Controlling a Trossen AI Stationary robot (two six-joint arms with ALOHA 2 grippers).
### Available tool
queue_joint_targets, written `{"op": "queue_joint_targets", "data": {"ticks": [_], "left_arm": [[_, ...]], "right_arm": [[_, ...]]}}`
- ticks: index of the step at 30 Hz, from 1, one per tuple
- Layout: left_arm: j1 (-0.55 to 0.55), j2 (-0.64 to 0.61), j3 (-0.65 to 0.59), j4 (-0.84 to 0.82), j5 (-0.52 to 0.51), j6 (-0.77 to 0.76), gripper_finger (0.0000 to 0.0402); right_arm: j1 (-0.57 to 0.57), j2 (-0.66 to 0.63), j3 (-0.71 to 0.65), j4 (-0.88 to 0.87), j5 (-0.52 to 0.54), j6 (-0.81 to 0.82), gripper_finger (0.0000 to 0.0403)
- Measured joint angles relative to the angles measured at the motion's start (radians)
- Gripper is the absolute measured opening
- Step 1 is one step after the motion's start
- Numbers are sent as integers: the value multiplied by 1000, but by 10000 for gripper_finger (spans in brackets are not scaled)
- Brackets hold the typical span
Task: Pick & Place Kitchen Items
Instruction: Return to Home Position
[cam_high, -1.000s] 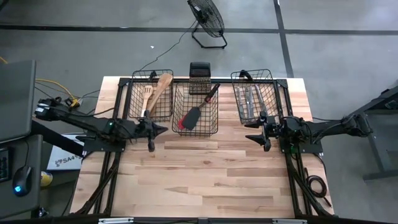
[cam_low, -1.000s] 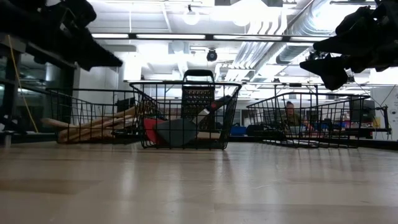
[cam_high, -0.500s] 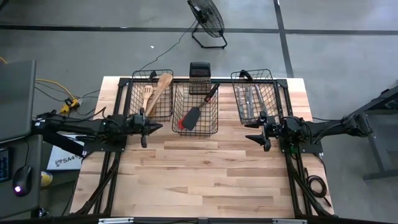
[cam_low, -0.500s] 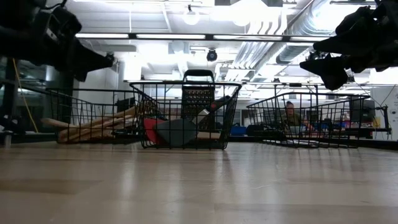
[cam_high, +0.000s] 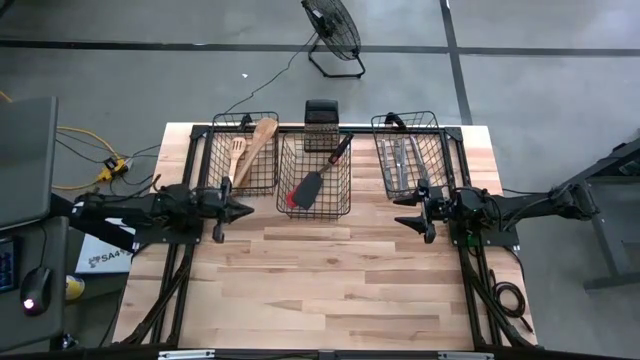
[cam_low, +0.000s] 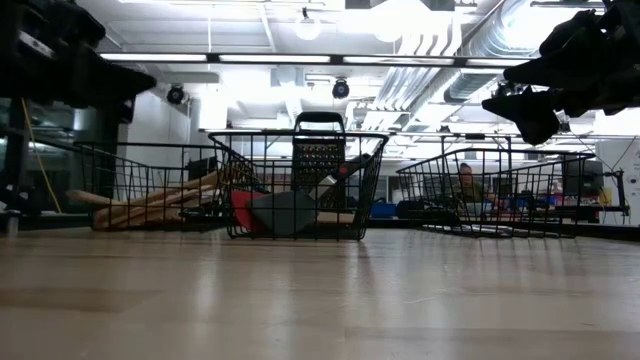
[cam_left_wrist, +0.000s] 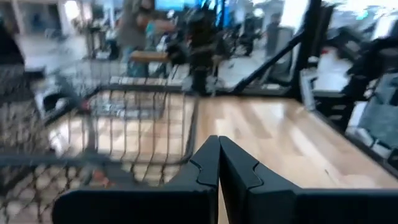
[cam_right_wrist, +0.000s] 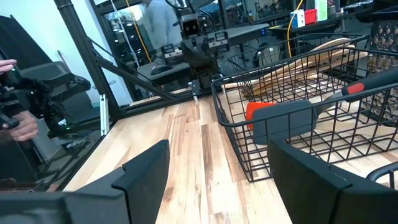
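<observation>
High camera straight overhead, looking down on the whole pale wooden plank table (cam_high: 330, 290), low camera at tabletop level, facing the middle black wire basket (cam_low: 300, 185), wrist cameras close behind the dark left gripper (cam_left_wrist: 219, 162) and right gripper (cam_right_wrist: 217, 148), right wrist, low and high views sharing that basket.

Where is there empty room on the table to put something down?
The bare table in front of the three wire baskets, between the left gripper and right gripper, is free. The back is crowded with those baskets and their utensils.
</observation>
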Motion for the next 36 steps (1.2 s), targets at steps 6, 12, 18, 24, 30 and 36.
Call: {"op": "queue_joint_targets", "data": {"ticks": [6, 12, 18, 24, 30, 36], "left_arm": [[0, -17, -1, -11, 55, 18, 0], [0, 16, 9, -28, 51, 13, 0], [0, 16, 11, -29, 77, -52, 0], [0, 15, 11, -23, 69, -81, 0], [0, 15, 11, -23, 66, -82, 0], [0, 15, 11, -23, 65, -82, 0]], "right_arm": [[0, 0, 0, 0, 0, 0, 263], [0, 0, 0, 0, 0, 0, 263], [0, 0, 0, 0, 0, 0, 263], [0, 0, 0, 0, 0, 0, 263], [0, 0, 0, 0, 0, 0, 263], [0, 0, 0, 0, 0, 0, 263]]}}
